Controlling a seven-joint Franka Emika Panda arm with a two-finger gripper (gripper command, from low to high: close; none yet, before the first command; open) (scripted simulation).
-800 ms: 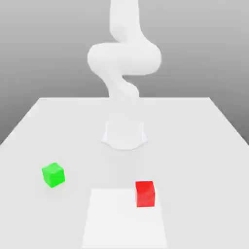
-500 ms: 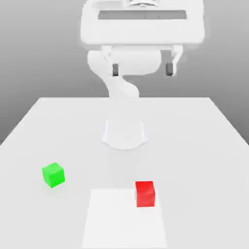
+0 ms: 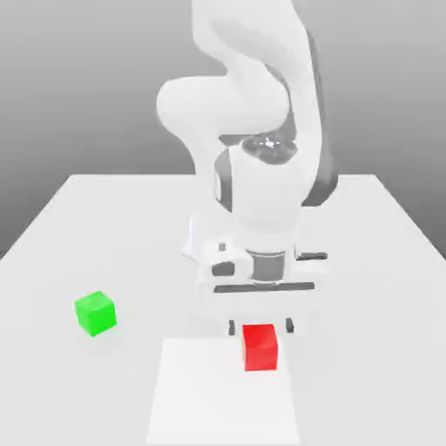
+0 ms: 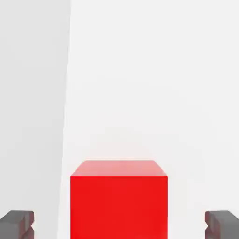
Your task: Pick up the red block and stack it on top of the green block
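On the table's (image 3: pixel 104 226) near side we saw the red block (image 3: pixel 260 347), resting between the gripper's (image 3: pixel 260 328) spread fingers (image 4: pixel 17 224), untouched on either side. Well apart, toward the exterior view's left, sat the green block (image 3: pixel 95 313).

Matte plain red block (image 3: pixel 260 347), matte green block (image 3: pixel 95 314), smooth white tabletop (image 3: pixel 366 261), dark ridged pincer pads (image 4: pixel 17 224)
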